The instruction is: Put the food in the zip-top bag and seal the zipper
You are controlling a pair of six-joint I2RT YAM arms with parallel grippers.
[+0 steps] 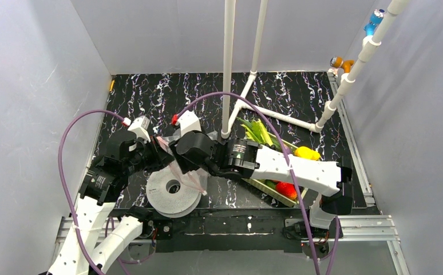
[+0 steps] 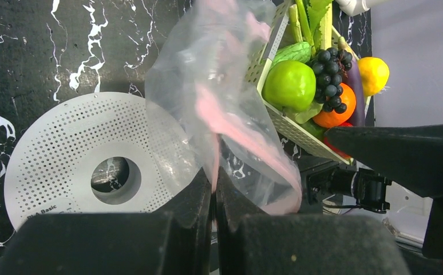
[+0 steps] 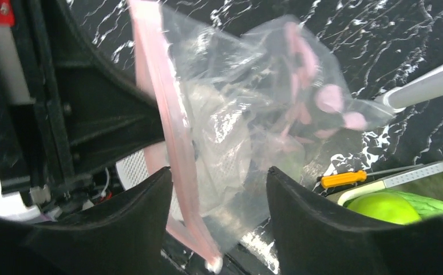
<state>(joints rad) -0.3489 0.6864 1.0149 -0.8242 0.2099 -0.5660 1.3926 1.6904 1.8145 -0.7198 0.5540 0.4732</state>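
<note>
Two pincers on one bag. L pincer [image 2: 214, 184] clamped tight on the zip-top bag [image 2: 208, 86] at its pink edge; the bag hangs just ahead of it, over the white spool [image 2: 64, 149]. R pincer [image 3: 219, 183] spread wide, jaws either side of the bag, zipper [image 3: 162, 91] beside its left finger, nothing gripped. Food [image 2: 291, 86] sits in the tray [image 2: 299, 134], beyond the L pincer to its right; bag looks empty.

Risks: thin film may slip or tear if R closes on a fold, not the lip — mouth won't open.

Desk [image 1: 167, 91] black, marble-look, glossy. Grey walls close round — white pipe frame [image 1: 229, 69] mid-desk.
</note>
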